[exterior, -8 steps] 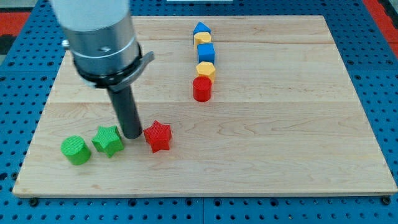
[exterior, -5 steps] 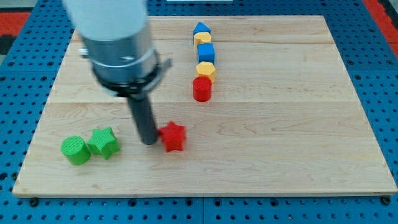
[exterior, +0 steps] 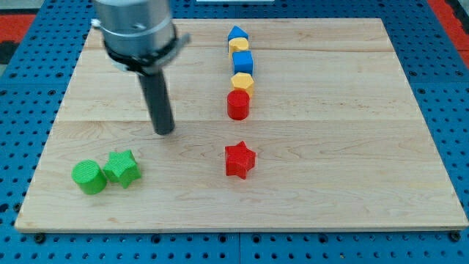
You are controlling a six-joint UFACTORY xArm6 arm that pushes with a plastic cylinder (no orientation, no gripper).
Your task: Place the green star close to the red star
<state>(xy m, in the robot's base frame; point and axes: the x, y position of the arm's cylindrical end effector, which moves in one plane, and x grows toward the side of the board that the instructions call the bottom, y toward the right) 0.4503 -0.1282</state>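
The green star (exterior: 122, 168) lies at the view's lower left, touching a green cylinder (exterior: 89, 177) on its left. The red star (exterior: 239, 159) lies near the middle of the board, well to the right of the green star. My tip (exterior: 164, 131) stands above and to the right of the green star and to the upper left of the red star, touching neither.
A column of blocks stands at the view's top centre: a blue block (exterior: 236, 33), a yellow block (exterior: 239, 45), a blue cube (exterior: 242, 61), a yellow hexagon (exterior: 242, 81) and a red cylinder (exterior: 237, 105). The wooden board (exterior: 352, 147) ends at blue pegboard.
The red star slid to the right, away from the green star. My tip then pulled back and left, off the red star. The green star shifted slightly left against the cylinder.
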